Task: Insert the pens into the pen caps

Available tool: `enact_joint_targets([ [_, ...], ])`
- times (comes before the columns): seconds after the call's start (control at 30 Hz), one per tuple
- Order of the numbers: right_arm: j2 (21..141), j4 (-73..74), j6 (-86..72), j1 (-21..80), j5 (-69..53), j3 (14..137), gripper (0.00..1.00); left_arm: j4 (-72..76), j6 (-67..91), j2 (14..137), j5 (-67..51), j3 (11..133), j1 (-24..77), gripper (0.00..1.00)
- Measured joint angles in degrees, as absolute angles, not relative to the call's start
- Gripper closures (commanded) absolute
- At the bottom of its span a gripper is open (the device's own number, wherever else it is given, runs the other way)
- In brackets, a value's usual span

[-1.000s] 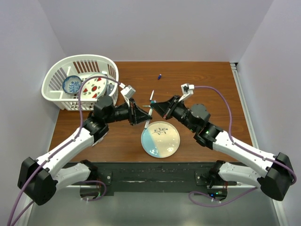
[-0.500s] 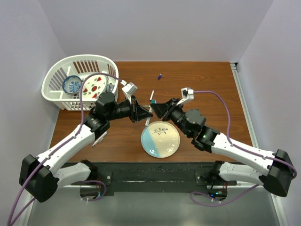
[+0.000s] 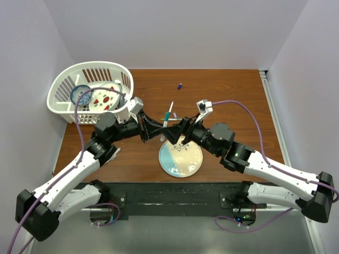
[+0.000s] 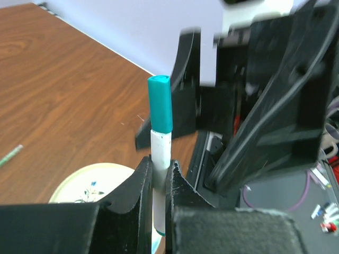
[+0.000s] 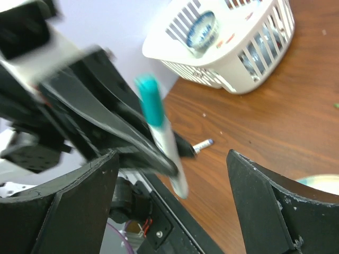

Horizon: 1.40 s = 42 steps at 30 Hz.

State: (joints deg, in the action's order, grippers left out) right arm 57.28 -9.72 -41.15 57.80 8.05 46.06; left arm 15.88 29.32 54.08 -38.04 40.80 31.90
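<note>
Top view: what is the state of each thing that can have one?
pen: teal cap on, gripped by its white body
left tool: shut on the pen
right tool: open, jaws either side of the pen
purple cap: loose on the table, without pen
basket: upright, bowl inside
plate: flat on the table

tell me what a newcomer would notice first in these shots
The left claw and right claw meet nose to nose over the middle of the table, above the far edge of the round plate. The left one pinches a white pen with a teal cap on its end, while the right one stands wide open facing it. A white basket of dishes sits at the far left corner.
</note>
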Motion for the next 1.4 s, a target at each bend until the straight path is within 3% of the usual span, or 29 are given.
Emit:
enact_joint_targets([
  [0.17,55.4,-9.0,-38.0,57.8,6.3,48.8,0.16,16.6,28.9,51.8,-41.7,37.4,31.9,1.00],
  [0.33,54.8,-10.3,-34.4,57.8,3.4,49.1,0.37,18.7,29.0,51.0,-45.5,36.1,31.9,1.00],
  [0.57,57.8,-10.4,-31.6,57.8,-1.7,53.3,0.38,23.6,30.5,50.8,-51.6,35.5,31.9,1.00],
  [0.87,58.2,-10.8,-30.7,57.8,-3.9,53.9,0.56,27.1,32.2,50.7,-55.3,34.2,31.9,1.00],
  [1.0,58.8,-11.7,-30.9,57.8,-5.1,53.9,0.72,27.7,32.4,50.7,-55.4,34.2,31.9,1.00],
  [1.13,58.9,-15.0,-32.0,57.8,-6.3,51.7,1.00,29.6,33.8,50.7,-55.4,34.1,31.9,1.00],
  [1.4,58.5,-24.6,-34.6,57.0,-7.5,45.0,1.00,32.2,39.5,50.9,-54.4,31.8,32.0,1.00],
])
